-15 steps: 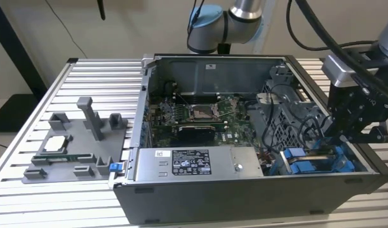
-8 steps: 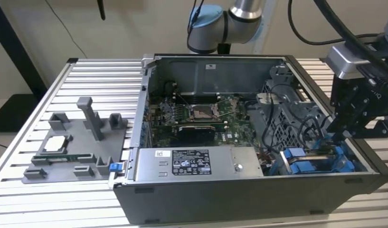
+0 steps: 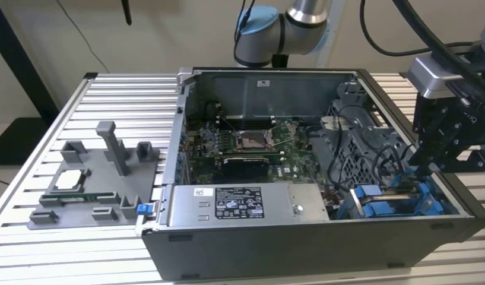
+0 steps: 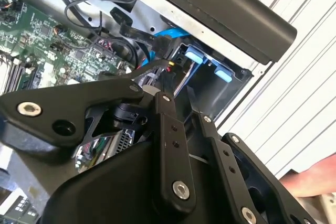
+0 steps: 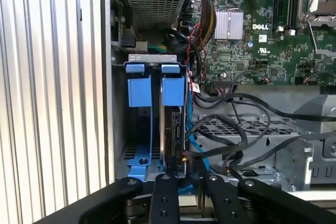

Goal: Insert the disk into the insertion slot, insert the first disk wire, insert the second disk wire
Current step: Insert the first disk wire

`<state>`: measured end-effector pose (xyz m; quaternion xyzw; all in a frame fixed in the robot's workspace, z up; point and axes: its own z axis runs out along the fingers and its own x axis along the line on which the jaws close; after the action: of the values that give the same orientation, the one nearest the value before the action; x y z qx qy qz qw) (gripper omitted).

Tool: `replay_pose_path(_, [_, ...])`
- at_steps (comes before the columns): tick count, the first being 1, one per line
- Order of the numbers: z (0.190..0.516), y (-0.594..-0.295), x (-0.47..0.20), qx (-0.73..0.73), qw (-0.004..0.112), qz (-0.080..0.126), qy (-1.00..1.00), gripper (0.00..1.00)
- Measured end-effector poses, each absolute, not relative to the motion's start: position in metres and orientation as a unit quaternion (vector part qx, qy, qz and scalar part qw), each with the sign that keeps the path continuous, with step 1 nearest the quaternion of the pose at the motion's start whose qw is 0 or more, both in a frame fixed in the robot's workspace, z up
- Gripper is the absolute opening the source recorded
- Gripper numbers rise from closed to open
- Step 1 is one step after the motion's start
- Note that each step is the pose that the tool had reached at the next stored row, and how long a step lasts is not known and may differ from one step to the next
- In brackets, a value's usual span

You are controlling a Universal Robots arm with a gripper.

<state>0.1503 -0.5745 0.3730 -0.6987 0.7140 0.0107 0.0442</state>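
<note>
Wire-insertion step: gripper (image 5: 184, 174), open and empty, beside the seated disk (image 5: 170, 124) at the case (image 3: 306, 255) corner (seating needs square alignment).

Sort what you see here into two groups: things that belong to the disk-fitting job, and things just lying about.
Belongs to the job:
- the disk, edge-on in the bay
- the insertion slot with blue tabs
- the gripper, at the bay
- black cables beside the disk

Just lying about:
- power-supply box
- motherboard
- grey fixture on the slatted table
</note>
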Motion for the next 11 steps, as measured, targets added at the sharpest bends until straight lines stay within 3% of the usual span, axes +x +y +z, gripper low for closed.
replay_pose_path(11, [0.3729,-0.5739,0.1537,-0.699,0.044,0.011,0.714,1.0])
